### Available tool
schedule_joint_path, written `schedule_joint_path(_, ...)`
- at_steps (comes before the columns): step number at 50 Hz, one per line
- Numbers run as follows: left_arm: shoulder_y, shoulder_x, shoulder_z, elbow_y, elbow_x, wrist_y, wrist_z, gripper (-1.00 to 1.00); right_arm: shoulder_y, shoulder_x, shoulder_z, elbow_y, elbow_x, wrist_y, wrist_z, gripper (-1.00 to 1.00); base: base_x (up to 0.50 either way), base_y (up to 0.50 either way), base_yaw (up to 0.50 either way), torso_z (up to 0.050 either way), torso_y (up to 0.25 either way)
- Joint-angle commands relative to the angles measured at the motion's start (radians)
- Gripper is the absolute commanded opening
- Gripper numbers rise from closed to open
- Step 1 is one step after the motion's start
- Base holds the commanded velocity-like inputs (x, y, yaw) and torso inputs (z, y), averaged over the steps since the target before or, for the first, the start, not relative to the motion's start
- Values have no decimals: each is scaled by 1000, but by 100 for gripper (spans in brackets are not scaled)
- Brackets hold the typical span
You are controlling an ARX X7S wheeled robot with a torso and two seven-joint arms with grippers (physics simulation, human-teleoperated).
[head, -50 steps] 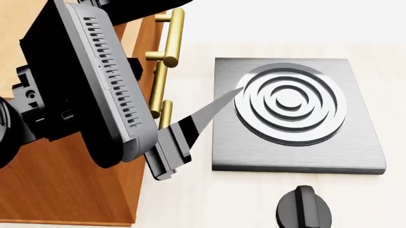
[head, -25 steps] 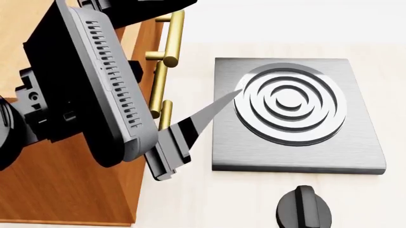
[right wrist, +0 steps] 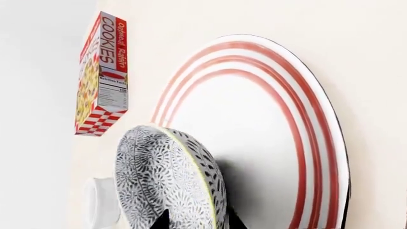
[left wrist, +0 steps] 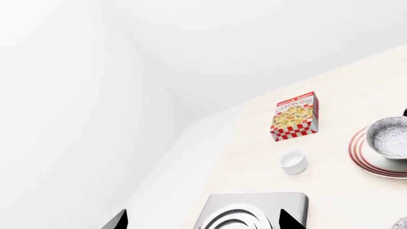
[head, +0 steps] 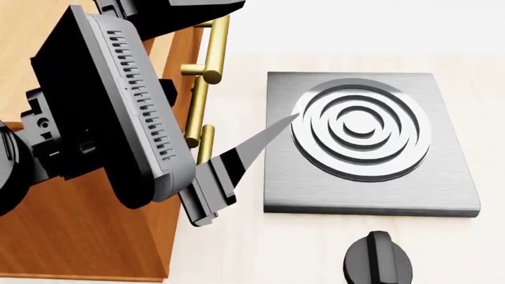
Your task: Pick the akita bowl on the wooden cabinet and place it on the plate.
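Observation:
The akita bowl (right wrist: 168,176), white with a dense blue-grey pattern, is over the plate (right wrist: 254,119), a wide white plate with red rings. My right gripper (right wrist: 197,223) is shut on the bowl, one dark fingertip on each side of its rim. Whether the bowl touches the plate is unclear. The left wrist view shows the same bowl (left wrist: 389,137) on the plate's (left wrist: 361,157) area from afar. My left gripper (left wrist: 205,225) is open and holds nothing, above the burner. The wooden cabinet (head: 79,236) fills the head view's left, half hidden by my left arm (head: 118,118).
A grey steel burner plate (head: 442,189) with raised rings lies on the pale counter, a black knob (head: 379,260) in front of it. Brass handles (head: 214,47) line the cabinet's front. A red cookies box (left wrist: 294,116) and a small white cup (left wrist: 294,161) stand near the plate.
My left arm has crept slightly down in the head view. Nothing else has visibly moved.

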Motion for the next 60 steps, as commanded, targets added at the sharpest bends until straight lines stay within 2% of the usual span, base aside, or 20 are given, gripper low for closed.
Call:
schedule_joint_path(1, 8, -2, -1, -1, 5, 1, 0, 100, 4, -2, 3, 0, -31, 2, -19, 100, 0, 0, 0, 0, 0)
schedule_joint_path(25, 12, -12, -10, 5, 2, -2, -3, 100, -14, 0, 23, -46, -37, 2, -15, 100, 0, 0, 0, 0, 0)
schedule_joint_path(41, 18, -17, -13, 8, 4, -2, -3, 100, -68, 37, 77, -214, -87, -29, 44, 100, 0, 0, 0, 0, 1)
schedule_joint_path(60, 16, -36, -25, 26, -6, -8, -12, 100, -224, 78, 234, -488, -151, -79, 139, 100, 0, 0, 0, 0, 0)
